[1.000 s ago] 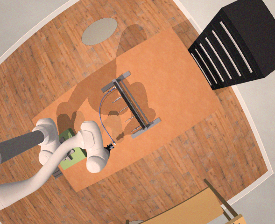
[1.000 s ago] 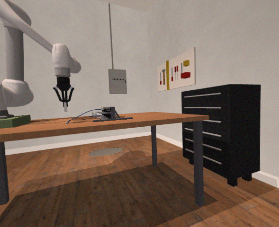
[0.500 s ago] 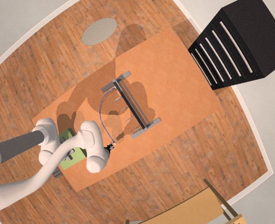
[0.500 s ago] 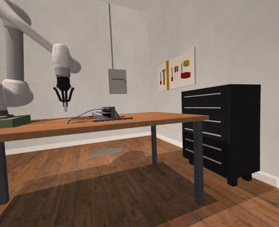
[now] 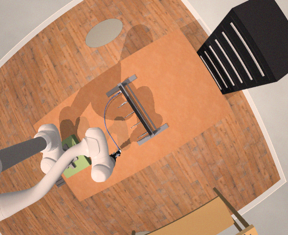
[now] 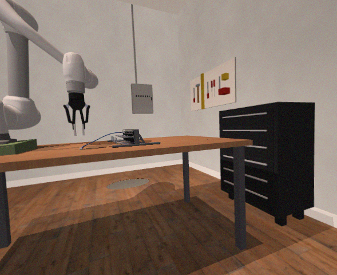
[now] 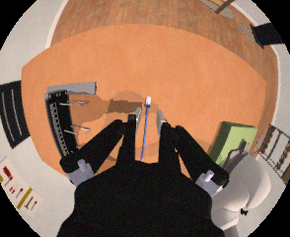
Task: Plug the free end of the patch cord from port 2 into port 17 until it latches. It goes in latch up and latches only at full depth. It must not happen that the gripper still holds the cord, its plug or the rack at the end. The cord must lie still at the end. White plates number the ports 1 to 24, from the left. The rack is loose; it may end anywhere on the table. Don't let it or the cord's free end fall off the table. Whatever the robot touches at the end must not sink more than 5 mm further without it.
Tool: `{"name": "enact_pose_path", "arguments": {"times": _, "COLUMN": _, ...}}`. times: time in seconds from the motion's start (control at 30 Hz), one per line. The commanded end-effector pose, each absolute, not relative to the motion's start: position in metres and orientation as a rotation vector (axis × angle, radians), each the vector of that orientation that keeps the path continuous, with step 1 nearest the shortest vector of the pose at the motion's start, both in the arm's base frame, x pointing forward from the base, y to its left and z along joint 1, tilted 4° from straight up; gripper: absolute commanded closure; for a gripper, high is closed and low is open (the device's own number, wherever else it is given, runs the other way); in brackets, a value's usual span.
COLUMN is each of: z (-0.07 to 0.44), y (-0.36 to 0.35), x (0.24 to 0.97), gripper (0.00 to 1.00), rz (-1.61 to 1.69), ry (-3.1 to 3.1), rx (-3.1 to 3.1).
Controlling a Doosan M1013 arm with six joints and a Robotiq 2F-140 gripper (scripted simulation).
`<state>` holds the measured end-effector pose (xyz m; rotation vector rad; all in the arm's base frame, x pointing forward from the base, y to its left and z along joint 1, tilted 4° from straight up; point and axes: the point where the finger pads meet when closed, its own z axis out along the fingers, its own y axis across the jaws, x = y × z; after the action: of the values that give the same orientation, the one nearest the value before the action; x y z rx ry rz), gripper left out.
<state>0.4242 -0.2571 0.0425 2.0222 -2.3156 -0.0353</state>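
The gripper (image 5: 117,153) (image 6: 79,133) (image 7: 149,115) is partly open and empty, pointing down. It hangs well above the table, over the cord's free end. The free plug (image 5: 120,151) (image 6: 81,148) (image 7: 148,100), clear with a blue boot, lies on the table just beyond the fingertips in the wrist view. The blue cord (image 5: 104,118) (image 6: 99,138) (image 7: 144,133) arcs from it to the low-numbered end of the rack (image 5: 135,109) (image 6: 136,136) (image 7: 61,123). The rack stands upright on two grey feet. Port numbers and the plug's latch side are too small to read.
Several thin metal prongs (image 5: 135,125) (image 7: 76,103) stick out from the rack's cord side. A green base block (image 5: 81,166) (image 6: 23,146) (image 7: 239,129) stands beside the arm. The orange table (image 5: 189,83) (image 6: 177,142) (image 7: 184,64) has its long edge beyond the plug. A black drawer cabinet (image 5: 260,37) (image 6: 295,148) stands past the far end.
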Motion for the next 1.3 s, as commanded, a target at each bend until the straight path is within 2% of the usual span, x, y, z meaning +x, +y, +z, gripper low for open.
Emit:
{"name": "enact_pose_path", "arguments": {"times": 0.0, "z": 0.0432, "y": -0.2595, "x": 0.4269, "gripper": 0.78, "rz": -0.037, "ry": -2.311, "rx": 2.030}}
{"name": "enact_pose_path", "arguments": {"times": 1.27, "z": 0.0399, "y": -0.2595, "x": 0.4267, "gripper": 0.78, "rz": -0.037, "ry": -2.311, "rx": 2.030}}
